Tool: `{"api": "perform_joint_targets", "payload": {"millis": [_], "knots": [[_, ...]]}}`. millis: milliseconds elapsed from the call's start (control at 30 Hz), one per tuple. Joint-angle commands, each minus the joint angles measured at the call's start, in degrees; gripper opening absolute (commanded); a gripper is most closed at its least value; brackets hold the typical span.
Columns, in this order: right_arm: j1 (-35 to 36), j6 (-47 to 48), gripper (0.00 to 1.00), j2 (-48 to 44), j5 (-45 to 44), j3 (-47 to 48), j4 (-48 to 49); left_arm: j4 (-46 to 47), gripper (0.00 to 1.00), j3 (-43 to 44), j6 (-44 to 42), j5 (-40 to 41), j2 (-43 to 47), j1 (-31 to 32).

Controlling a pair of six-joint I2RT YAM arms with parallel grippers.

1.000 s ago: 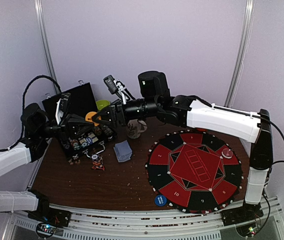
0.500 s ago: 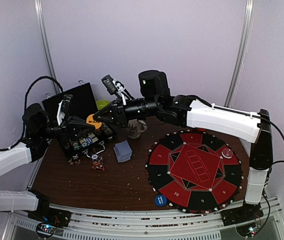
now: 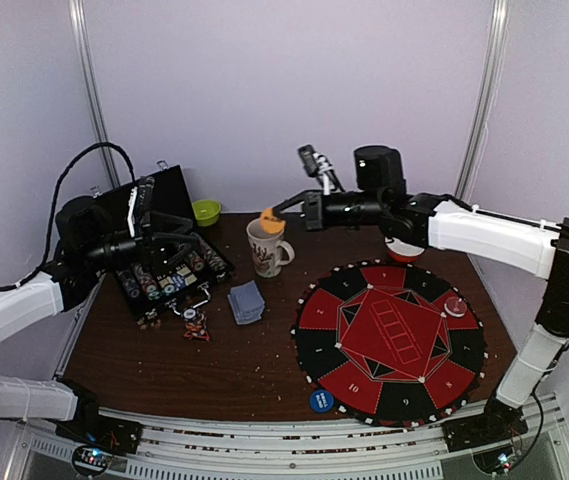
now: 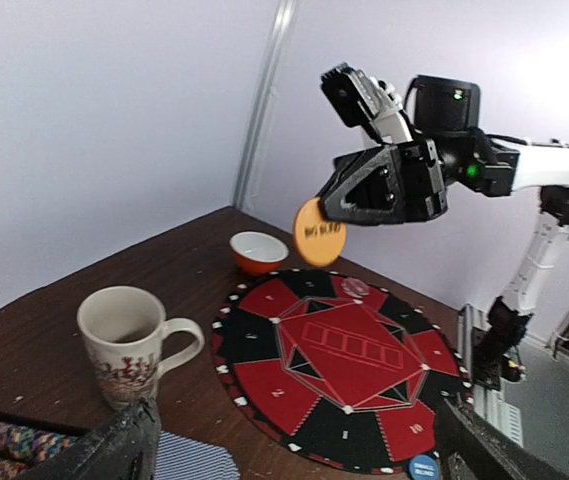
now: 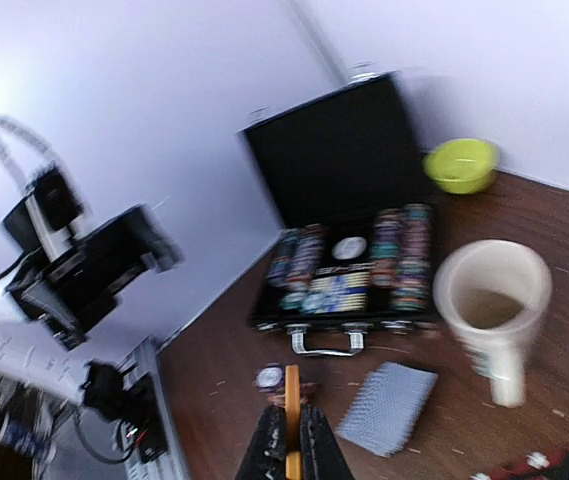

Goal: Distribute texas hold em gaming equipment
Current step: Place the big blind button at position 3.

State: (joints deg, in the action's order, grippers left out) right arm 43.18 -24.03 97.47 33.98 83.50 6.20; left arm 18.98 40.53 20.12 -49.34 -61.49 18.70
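Note:
My right gripper (image 3: 276, 214) is shut on an orange button disc (image 3: 270, 222), held in the air just above the white mug (image 3: 267, 250). The disc (image 5: 290, 415) shows edge-on between the fingers; in the left wrist view its face (image 4: 320, 231) is turned toward me. My left gripper (image 3: 172, 232) hangs open and empty over the black case (image 3: 164, 275) of striped poker chips. A grey-blue card stack (image 3: 247, 301) lies right of the case, with loose chips (image 3: 194, 325) beside it. A blue disc (image 3: 322, 400) sits at the front edge of the mat. A clear disc (image 3: 455, 306) rests on the mat.
The round red-and-black mat (image 3: 389, 340) fills the table's right half. A red-rimmed bowl (image 3: 401, 250) stands behind it and a green bowl (image 3: 205, 211) sits by the case lid at the back. A metal rail runs along the near edge.
The right gripper closed on the orange disc over the case and carried it right, to above the mug. The left gripper opened and let the disc go.

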Motion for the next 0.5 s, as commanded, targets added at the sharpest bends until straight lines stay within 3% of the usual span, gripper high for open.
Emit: {"api": "perform_joint_targets", "payload": {"millis": [0,233,467], "knots": [[-9.92,-7.33,0.00,-5.82,-12.09,-10.07,2.66,-7.81,0.98,2.93,-3.45,12.13,-1.81,-1.88],[-15.21,-14.45,0.00,3.96,-13.96,-12.01,6.73,-8.52,0.98,2.56,-3.48,17.81,-0.93,-3.64],[-15.57,-20.56,0.00,20.16,-9.63,-4.72,7.04,-9.06,0.98,2.39,-3.55,20.95,-0.35,-5.12]]}}
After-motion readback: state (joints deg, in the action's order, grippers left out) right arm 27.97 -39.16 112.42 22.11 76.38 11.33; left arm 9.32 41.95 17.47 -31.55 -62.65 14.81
